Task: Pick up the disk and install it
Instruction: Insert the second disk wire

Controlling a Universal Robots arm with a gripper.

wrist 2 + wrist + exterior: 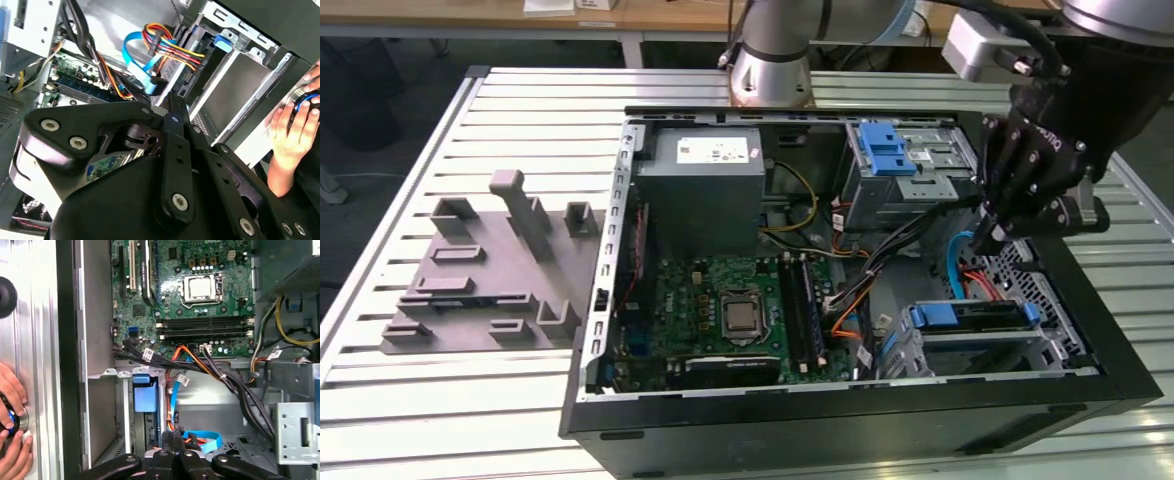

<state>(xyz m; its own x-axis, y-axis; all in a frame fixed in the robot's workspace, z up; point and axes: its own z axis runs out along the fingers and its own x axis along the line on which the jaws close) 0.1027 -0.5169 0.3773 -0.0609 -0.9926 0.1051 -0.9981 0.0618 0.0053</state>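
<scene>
Currently the gripper is hanging over the open computer case, above the corner that lies toward the exterior view's right. In both wrist views its fingers are lying together with nothing clamped between them. The disk is sitting inside the case, in the lower drive bay, with its blue bracket facing up. It is lying below the gripper and a little nearer the exterior camera. Its long axis is running across the exterior view from left to right, along the case's near wall. In the first wrist view the blue bracket is showing just beyond the gripper, inside the bay's metal walls. I judge that the disk is already seated in its bay, or close to it, though how deep it is sitting cannot be told. A flat blue cable and a bundle of coloured wires are crossing the space between the gripper and the bay, so they are crowding any straight path down. The motherboard is lying toward the exterior view's left of the bay, and the grey power-supply box is standing beyond it. An upper drive cage with a blue latch strip is sitting behind the gripper. A person's hand is resting on a round blue-and-silver knob on the table, outside the case wall.
</scene>
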